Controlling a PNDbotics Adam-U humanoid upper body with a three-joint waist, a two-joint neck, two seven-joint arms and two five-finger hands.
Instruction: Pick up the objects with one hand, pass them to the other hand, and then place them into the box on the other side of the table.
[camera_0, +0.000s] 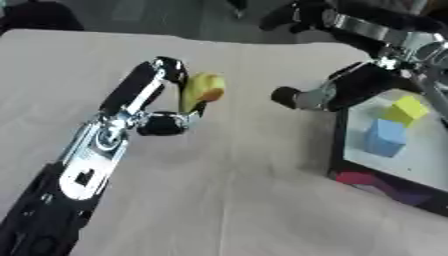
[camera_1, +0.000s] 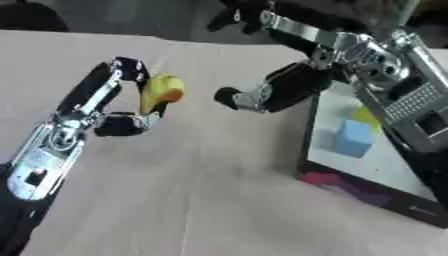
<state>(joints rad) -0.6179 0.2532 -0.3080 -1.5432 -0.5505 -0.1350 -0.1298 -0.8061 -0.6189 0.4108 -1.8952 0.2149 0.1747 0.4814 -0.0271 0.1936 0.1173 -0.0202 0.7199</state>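
Banana (camera_0: 201, 91): a yellow, banana-like piece held above the table (camera_0: 227, 200), left of centre, pinched between the curled fingers and thumb of the left hand (camera_0: 162, 107). Its long axis stands near upright, leaning slightly; the broader, orange-tinged end points up and to the right, toward the right hand (camera_0: 328, 95), and the lower end is tucked into the grasp. The right hand hangs near, just short of the banana, over the box (camera_0: 337, 150) edge; its fingers are spread open. The box, on the right, already holds a blue cube (camera_0: 385, 137) and a yellow cube (camera_0: 408, 110). Risk: only the lower end looks gripped, so the banana may pivot or slip during the handover if the left hand lets go before the right closes.
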